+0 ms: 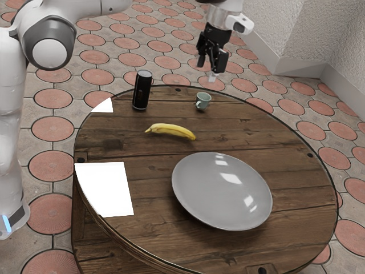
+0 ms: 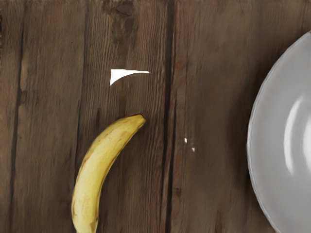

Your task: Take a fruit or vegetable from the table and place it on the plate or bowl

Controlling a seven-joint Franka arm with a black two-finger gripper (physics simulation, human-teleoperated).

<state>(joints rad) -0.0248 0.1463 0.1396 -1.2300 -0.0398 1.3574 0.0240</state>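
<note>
- Nearest in the exterior view: near rim of round wooden table (image 1: 171,251), then grey plate (image 1: 222,191) lying flat on it, far below the gripper (image 1: 213,67).
- Behind the plate: yellow banana (image 1: 171,131), flat on the planks, apart from the plate, well below the gripper and untouched.
- Farther back: upright black cylinder (image 1: 142,89) and small pale cup (image 1: 202,100), closest to the gripper; any lettering too small to read.
- White arm (image 1: 45,34) entering from upper left, hand pointing straight down, held high above the table.
- Black fingers spread apart, nothing between them.
- Flat white patches (image 1: 104,188) on the tabletop, well away from the gripper.
- Wrist view: dark planks (image 2: 43,97) seen straight down, curved banana (image 2: 99,170) beneath the hand, plate (image 2: 282,141) off to one side, bare wood between the two.
</note>
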